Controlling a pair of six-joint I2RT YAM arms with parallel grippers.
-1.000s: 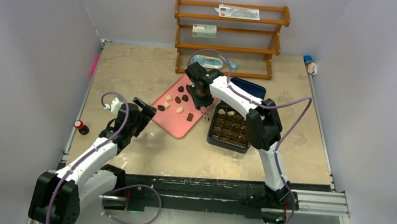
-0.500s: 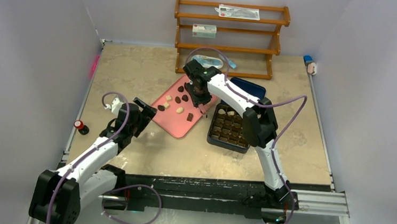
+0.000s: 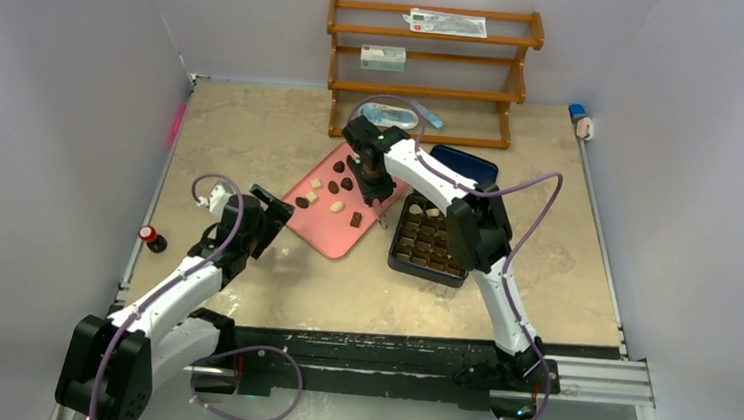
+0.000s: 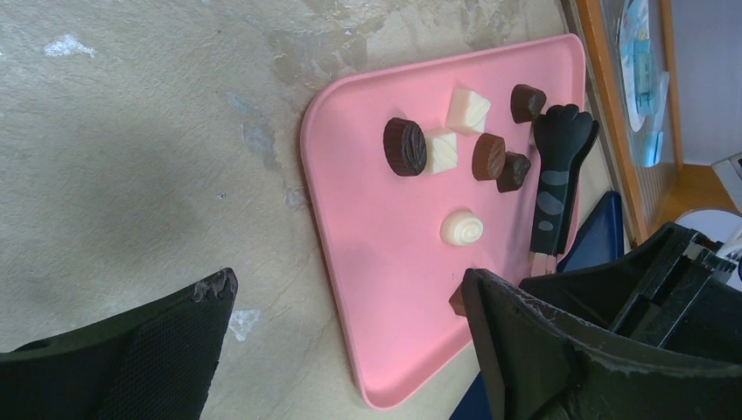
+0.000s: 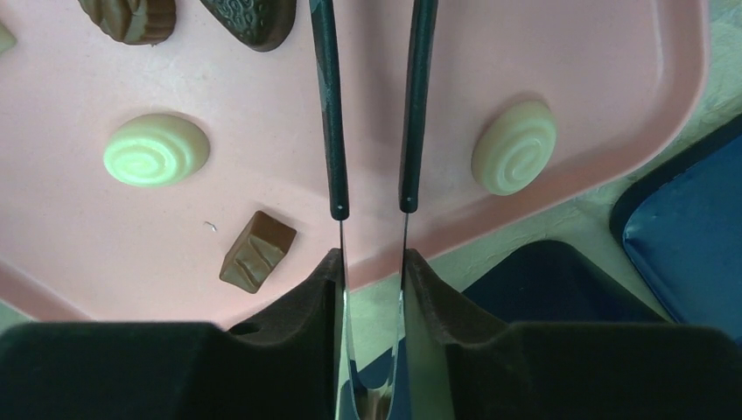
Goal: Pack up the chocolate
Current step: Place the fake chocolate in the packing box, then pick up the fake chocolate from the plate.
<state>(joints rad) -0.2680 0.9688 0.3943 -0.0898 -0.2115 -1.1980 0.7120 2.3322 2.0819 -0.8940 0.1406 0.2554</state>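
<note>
- Early days on the packing imo. The dark gridded box (image 3: 433,243), just right of the flat pink plastic tray (image 3: 321,228), shows only two pale pieces in its back row. The other cells are too dark for me to tell.
- Most of the chocolate (image 4: 404,146) is left on the pink tray. I count about eight loose bites, brown and cream, mostly bunched in its far half. One brown block (image 5: 256,251) lies near the edge facing the box.
- The right gripper (image 5: 372,271) is clamped on thin black paw-tipped tongs (image 4: 560,171), hanging over the tray's right side. The tong arms stand apart and I can't see any piece between them.
- The left gripper (image 3: 270,209) sits just off the tray's left edge, jaws wide, holding nothing.
- Around: a blue lid (image 3: 472,165) right of the tray behind the box, a wooden shelf rack (image 3: 429,74) behind the tray, and a small red-capped bottle (image 3: 152,237) well to its left.
- In the way: nothing looks to block the box, but the bites sit close together, so the tongs could nudge neighbours.
</note>
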